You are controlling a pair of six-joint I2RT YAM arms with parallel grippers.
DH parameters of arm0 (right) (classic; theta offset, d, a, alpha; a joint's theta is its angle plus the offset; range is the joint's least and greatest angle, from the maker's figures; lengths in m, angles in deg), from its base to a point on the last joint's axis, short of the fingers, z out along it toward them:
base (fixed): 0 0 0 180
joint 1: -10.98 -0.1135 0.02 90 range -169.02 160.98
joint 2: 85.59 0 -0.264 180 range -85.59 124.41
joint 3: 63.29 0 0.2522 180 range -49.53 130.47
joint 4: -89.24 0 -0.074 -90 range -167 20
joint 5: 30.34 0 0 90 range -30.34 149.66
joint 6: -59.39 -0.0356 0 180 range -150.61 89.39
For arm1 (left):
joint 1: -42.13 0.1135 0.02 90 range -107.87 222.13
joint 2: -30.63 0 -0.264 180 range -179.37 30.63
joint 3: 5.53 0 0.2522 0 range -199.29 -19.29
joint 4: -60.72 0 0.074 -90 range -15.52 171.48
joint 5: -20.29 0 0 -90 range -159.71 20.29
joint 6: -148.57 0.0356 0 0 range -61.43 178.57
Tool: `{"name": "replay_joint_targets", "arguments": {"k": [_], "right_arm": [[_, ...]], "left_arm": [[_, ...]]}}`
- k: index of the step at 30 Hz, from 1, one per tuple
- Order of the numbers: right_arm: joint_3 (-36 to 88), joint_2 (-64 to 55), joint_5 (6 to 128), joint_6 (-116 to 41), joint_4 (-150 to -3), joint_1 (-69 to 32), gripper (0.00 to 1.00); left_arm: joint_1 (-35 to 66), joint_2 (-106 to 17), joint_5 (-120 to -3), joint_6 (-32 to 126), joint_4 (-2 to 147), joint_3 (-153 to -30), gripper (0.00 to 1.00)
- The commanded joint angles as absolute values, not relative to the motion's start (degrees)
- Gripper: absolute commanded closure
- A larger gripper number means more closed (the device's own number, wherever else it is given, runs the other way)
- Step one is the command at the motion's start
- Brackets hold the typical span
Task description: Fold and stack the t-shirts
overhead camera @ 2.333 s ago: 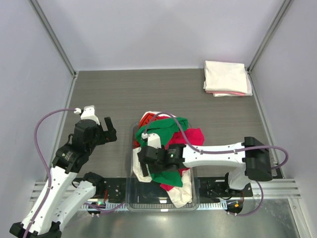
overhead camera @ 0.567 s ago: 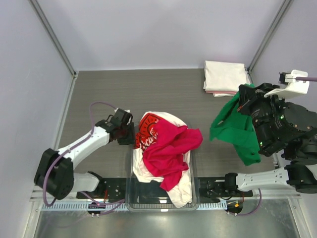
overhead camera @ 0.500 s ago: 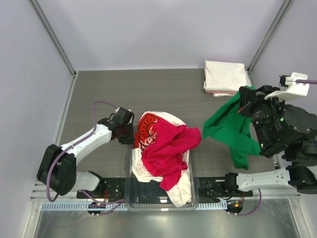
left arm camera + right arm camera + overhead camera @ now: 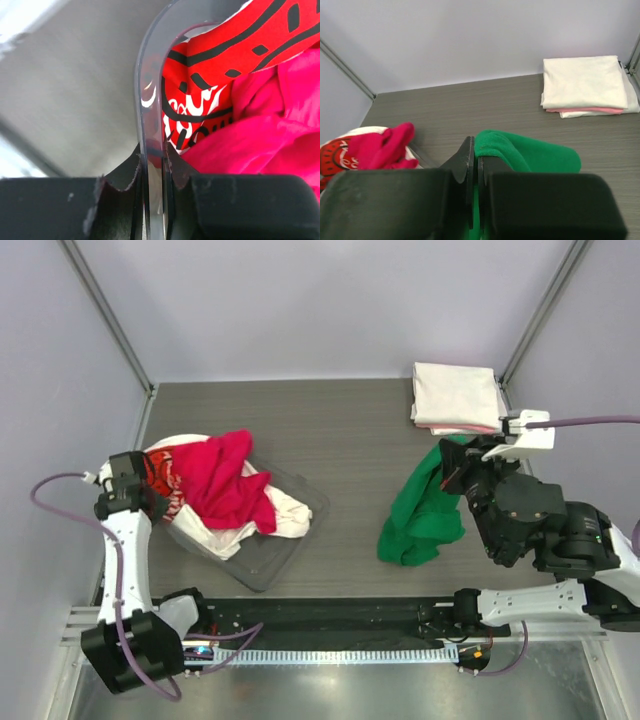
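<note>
- Overhead view: right gripper (image 4: 449, 464) is clenched on a bunched part of the green t-shirt (image 4: 425, 512). The shirt hangs from it, and its lower end lies crumpled on the table (image 4: 340, 425), right of centre.
- Overhead view: folded stack (image 4: 455, 395) lies at the far right corner, near the green t-shirt but apart from it.
- Overhead view: left gripper (image 4: 143, 502) is at the left end of the clear plastic bin (image 4: 262, 562), which lies askew on the left side of the table. A magenta-red t-shirt (image 4: 225, 485), a white t-shirt (image 4: 290, 517) and a red printed t-shirt (image 4: 158, 474) are heaped in it and spill over its edge.
- Left wrist view: jaws are closed on the bin's rim (image 4: 144, 100), one finger each side of the wall. The red printed t-shirt (image 4: 215, 85) and the magenta-red t-shirt (image 4: 272, 135) press against the inside.
- Right wrist view: jaws are shut tight with green cloth (image 4: 530, 155) pinched between them. The folded stack (image 4: 585, 80) shows a cream piece on top and a pink edge beneath.
- Step in hand, by judgement: the green t-shirt is out of the bin and is about to be laid flat; no fold is made yet.
- Next move, by judgement: the shirt needs spreading on the bare middle of the table. That calls for a second grasp on another edge, so the left gripper would have to let go of the bin first.
</note>
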State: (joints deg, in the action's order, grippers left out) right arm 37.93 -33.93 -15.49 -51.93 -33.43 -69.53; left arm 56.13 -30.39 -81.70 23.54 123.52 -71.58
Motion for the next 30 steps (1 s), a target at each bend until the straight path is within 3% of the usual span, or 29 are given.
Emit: {"name": "replay_joint_targets", "arguments": {"k": [1, 4, 5, 6, 7, 9, 11, 14, 16, 17, 18, 22, 25, 30], "right_arm": [[37.0, -32.9, -14.3, -56.5, -34.5, -69.7, 0.99], [36.4, -32.6, -13.7, -57.8, -34.5, -69.6, 0.99], [36.2, -32.5, -13.7, -58.4, -34.5, -69.7, 0.99], [36.2, -32.6, -13.5, -58.6, -34.5, -69.7, 0.99], [35.9, -32.5, -13.0, -58.9, -34.5, -69.7, 0.99], [35.6, -32.8, -12.7, -59.3, -34.4, -69.6, 0.99], [35.1, -32.9, -12.3, -59.7, -34.1, -69.7, 0.99], [34.4, -33.2, -12.5, -60.0, -33.9, -69.7, 0.99], [34.1, -33.2, -12.6, -60.1, -33.9, -69.7, 0.99], [34.0, -33.1, -12.9, -60.1, -33.9, -69.7, 0.99], [34.0, -33.1, -13.1, -60.1, -34.0, -69.6, 0.99], [34.4, -32.9, -13.0, -60.7, -33.9, -69.6, 0.99], [34.9, -33.2, -11.9, -61.7, -33.1, -69.6, 0.99], [36.0, -34.7, -10.9, -67.5, -26.3, -69.6, 0.99]], "left_arm": [[60.0, -25.9, -86.0, 23.2, 129.5, -74.2, 0.99], [62.0, -24.2, -90.1, 20.2, 133.0, -75.3, 0.93], [62.3, -22.9, -90.5, 19.5, 133.3, -75.3, 0.72], [62.5, -22.3, -91.1, 19.1, 134.0, -75.5, 0.57], [63.0, -21.2, -91.8, 18.8, 135.6, -76.0, 0.29], [63.0, -20.2, -92.3, 18.3, 137.2, -78.5, 0.1], [63.0, -19.1, -92.6, 17.9, 138.6, -80.6, 0.03], [63.1, -17.5, -85.9, 17.5, 139.4, -84.6, 0.04], [61.5, -16.3, -76.3, 19.2, 133.5, -84.0, 0.11], [60.0, -16.7, -66.8, 18.7, 130.9, -83.5, 0.11], [57.6, -17.5, -65.1, 17.9, 127.3, -83.4, 0.11], [29.6, -30.9, -76.8, 16.9, 122.5, -86.9, 0.06], [22.0, -41.3, -74.1, 16.2, 120.9, -92.5, 0.05], [18.0, -59.9, -72.6, 16.3, 119.3, -102.1, 0.04]]}}
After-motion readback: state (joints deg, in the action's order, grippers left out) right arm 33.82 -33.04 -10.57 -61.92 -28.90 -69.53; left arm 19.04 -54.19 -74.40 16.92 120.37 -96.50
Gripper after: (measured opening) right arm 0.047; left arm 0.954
